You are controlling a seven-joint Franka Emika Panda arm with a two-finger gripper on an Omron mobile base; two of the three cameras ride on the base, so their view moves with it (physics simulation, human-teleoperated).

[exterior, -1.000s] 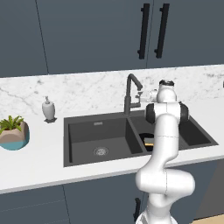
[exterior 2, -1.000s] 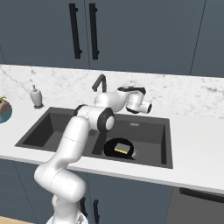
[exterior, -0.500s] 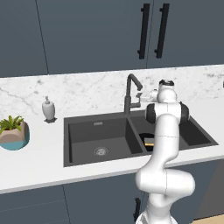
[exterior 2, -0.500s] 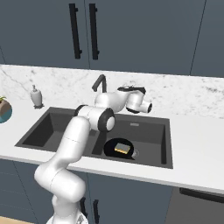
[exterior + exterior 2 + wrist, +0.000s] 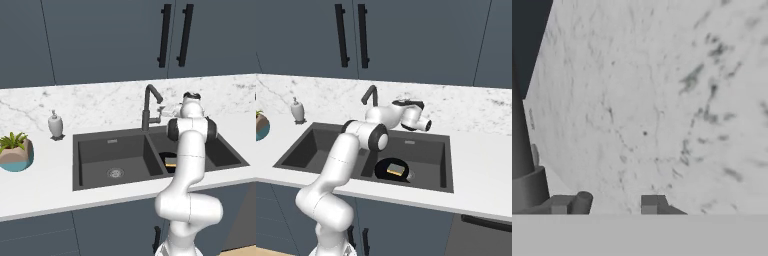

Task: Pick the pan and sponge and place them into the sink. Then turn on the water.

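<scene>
Far left on the white marble worktop (image 5: 45,185) stands a potted green plant in a teal and tan bowl (image 5: 16,152), and to its right a small grey-white soap dispenser bottle (image 5: 55,124). Next comes the large dark grey double-basin sink (image 5: 90,150); its left basin holds nothing but a round steel drain (image 5: 115,173). The tall dark gooseneck faucet (image 5: 148,105) rises behind the divider between the basins.

In the right basin lies the small round black pan (image 5: 392,171), and the yellow sponge with a dark grey-blue top (image 5: 395,170) rests inside it. Both sit low in the sink, in front of and below the hand (image 5: 428,125), well apart from it. The hand is raised well above the worktop behind the right basin, just to the right of the faucet base.

The left base view shows only a sliver of pan and sponge beside the arm, which covers most of the right basin; the right base view shows them whole. The hand view looks at marble with the faucet's dark column (image 5: 524,165) at its left edge: the two dark fingertips (image 5: 649,204) stand somewhat apart with a gap between them, the left one touching or just beside a small dark lever (image 5: 582,201) on the faucet; whether they pinch it I cannot tell
</scene>
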